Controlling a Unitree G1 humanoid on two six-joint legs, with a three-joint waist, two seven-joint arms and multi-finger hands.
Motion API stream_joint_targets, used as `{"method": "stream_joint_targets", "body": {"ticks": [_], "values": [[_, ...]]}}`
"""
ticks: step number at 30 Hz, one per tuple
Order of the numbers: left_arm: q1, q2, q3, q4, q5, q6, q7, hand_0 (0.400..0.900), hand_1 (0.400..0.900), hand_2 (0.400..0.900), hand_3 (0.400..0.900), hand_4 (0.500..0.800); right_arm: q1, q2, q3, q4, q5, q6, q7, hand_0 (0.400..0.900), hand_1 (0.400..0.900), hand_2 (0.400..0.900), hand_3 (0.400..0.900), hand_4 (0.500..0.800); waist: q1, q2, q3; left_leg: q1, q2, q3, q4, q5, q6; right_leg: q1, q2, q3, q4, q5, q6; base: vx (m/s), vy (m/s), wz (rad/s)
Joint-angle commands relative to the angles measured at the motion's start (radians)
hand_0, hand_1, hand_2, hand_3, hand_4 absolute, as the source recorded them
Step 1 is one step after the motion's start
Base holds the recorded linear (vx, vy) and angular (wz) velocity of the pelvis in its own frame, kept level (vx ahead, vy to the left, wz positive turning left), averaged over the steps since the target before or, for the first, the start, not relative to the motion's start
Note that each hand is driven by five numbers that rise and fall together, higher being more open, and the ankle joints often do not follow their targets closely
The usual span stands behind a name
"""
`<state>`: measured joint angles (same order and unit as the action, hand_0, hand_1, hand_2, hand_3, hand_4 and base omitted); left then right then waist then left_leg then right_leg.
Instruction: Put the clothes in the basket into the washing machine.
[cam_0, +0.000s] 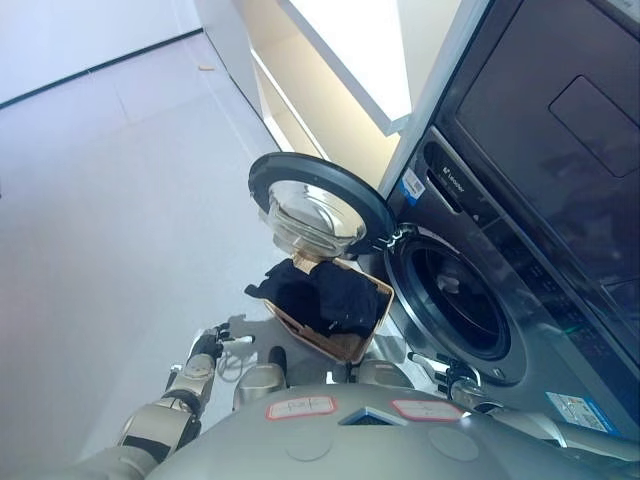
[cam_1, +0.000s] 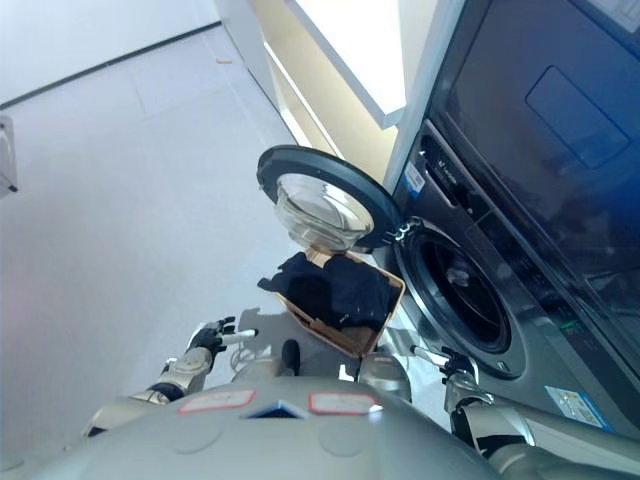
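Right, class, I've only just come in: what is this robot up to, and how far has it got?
A humanoid robot stands in front of a washing machine whose round door is swung wide open. On the floor between robot and machine sits a brown basket holding dark clothes, some spilling over its edge. The left hand hangs low beside the basket, the right hand is low near the drum opening, and neither holds anything. No clothing shows in the drum, so loading seems not yet begun.

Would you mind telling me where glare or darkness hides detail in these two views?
Left eye view: the round glass washing-machine door shows bright reflections; the dark clothes in the brown basket merge into one mass. Right eye view: the drum opening is dark inside.
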<state>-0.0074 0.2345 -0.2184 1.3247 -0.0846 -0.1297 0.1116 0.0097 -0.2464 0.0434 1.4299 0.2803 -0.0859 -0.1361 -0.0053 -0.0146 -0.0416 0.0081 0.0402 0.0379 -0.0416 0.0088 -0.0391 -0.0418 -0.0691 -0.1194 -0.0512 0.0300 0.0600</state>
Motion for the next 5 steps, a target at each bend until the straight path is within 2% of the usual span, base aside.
{"method": "stream_joint_targets", "body": {"ticks": [1,5], "values": [[-0.021,0.009,0.060,0.045,0.031,-0.009,-0.003,0.900,0.900,0.900,0.900,0.800,-0.027,0.008,-0.019,0.039,-0.027,-0.005,0.003,0.900,0.900,0.900,0.900,0.800,-0.001,-0.032,-0.011,-0.042,-0.035,-0.002,-0.027,0.016,0.000,-0.015,-0.032,0.013,0.021,0.032,0.054,0.04,0.012,-0.08],[-0.015,0.006,0.051,0.043,0.041,-0.008,-0.006,0.900,0.900,0.900,0.900,0.800,-0.022,0.017,-0.010,0.030,-0.019,-0.009,0.010,0.900,0.900,0.900,0.900,0.800,-0.002,-0.028,-0.023,-0.027,-0.036,0.001,-0.029,0.009,0.001,-0.002,-0.035,0.017,0.021,0.027,0.055,0.01,0.003,-0.01]]}}
